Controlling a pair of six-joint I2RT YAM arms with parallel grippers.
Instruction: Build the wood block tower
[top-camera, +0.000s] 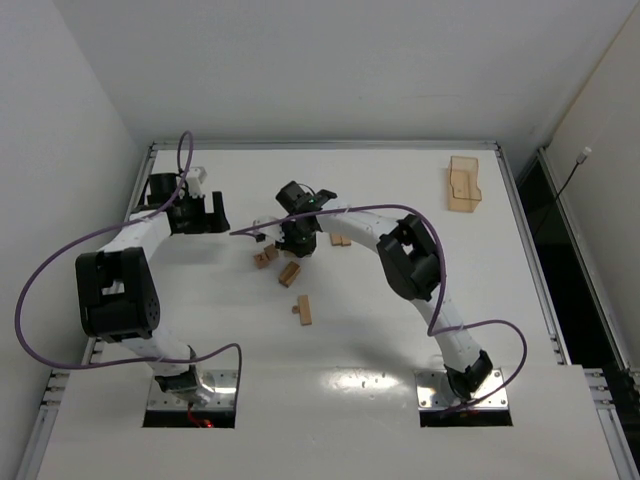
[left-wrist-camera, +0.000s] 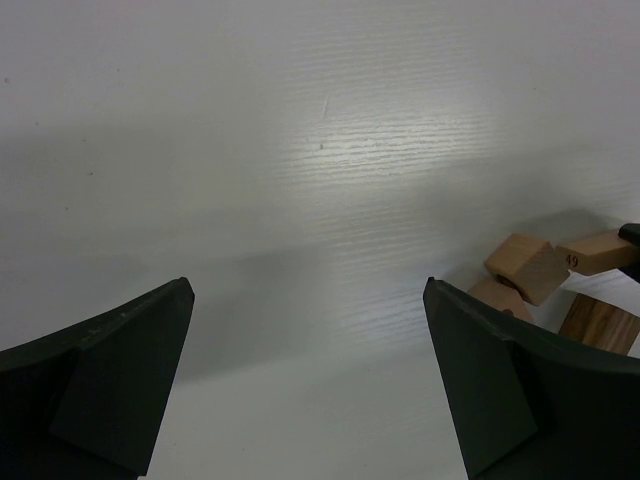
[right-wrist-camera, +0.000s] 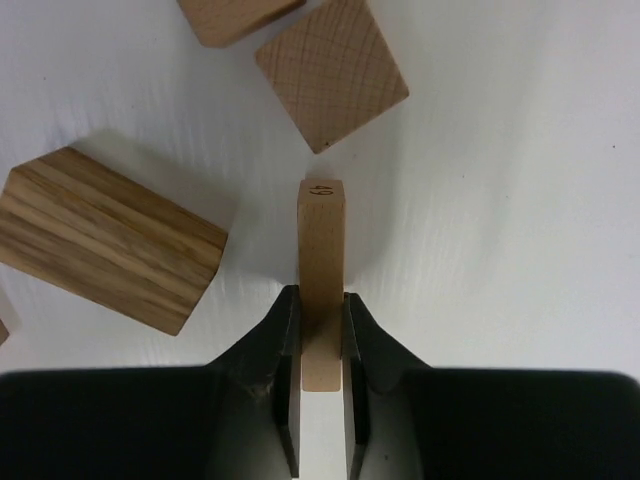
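Observation:
In the right wrist view my right gripper (right-wrist-camera: 321, 300) is shut on a thin light-tan wood block (right-wrist-camera: 321, 250) that stands on edge on the table, with its numbered end pointing away from me. Loose wood blocks lie around it: a darker-grained bar (right-wrist-camera: 110, 240) to the left and a square piece (right-wrist-camera: 332, 72) ahead. From above, the right gripper (top-camera: 297, 242) sits among scattered blocks (top-camera: 289, 274). My left gripper (left-wrist-camera: 307, 290) is open over bare table, with a few blocks (left-wrist-camera: 525, 265) to its right. No tower is in view.
A translucent orange-tan tray (top-camera: 463, 185) stands at the table's far right. One bar (top-camera: 303, 310) lies nearer the arm bases, and another pair of blocks (top-camera: 340, 239) lies just right of the right gripper. Purple cables loop over both arms.

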